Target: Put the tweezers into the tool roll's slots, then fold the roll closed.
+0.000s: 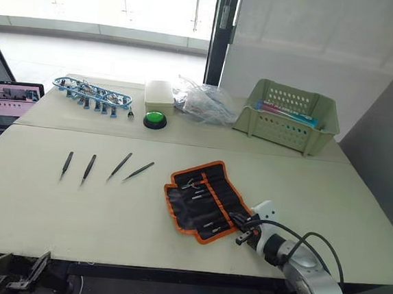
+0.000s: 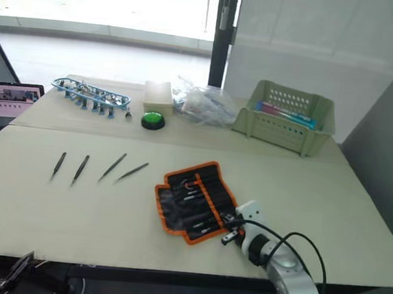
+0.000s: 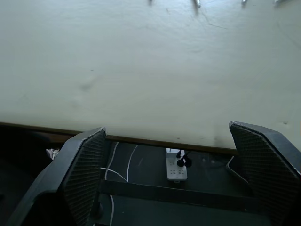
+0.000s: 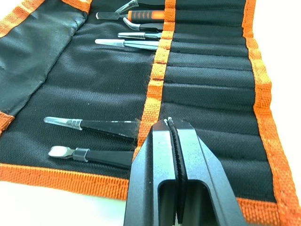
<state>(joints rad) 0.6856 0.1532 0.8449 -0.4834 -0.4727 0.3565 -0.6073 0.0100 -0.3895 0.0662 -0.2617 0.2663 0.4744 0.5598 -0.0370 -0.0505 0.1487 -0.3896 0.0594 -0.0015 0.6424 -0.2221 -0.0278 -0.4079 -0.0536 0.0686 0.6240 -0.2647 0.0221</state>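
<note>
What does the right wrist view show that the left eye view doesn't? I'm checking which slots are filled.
Right wrist view: tool tips poking from the orange slot strip, with free slots mid-strip, and the shut right gripper over the strip.
Left eye view: four loose tweezers on the table, plus the green basket.
Both: the open tool roll.

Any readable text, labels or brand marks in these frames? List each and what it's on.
None can be read.
Laptop screen: picture content only, too small to read.
Boxes in the green basket: coloured packaging, any print too blurred.
Tool roll and the tools in its slots: no marking visible.
Green button: no label visible.
</note>
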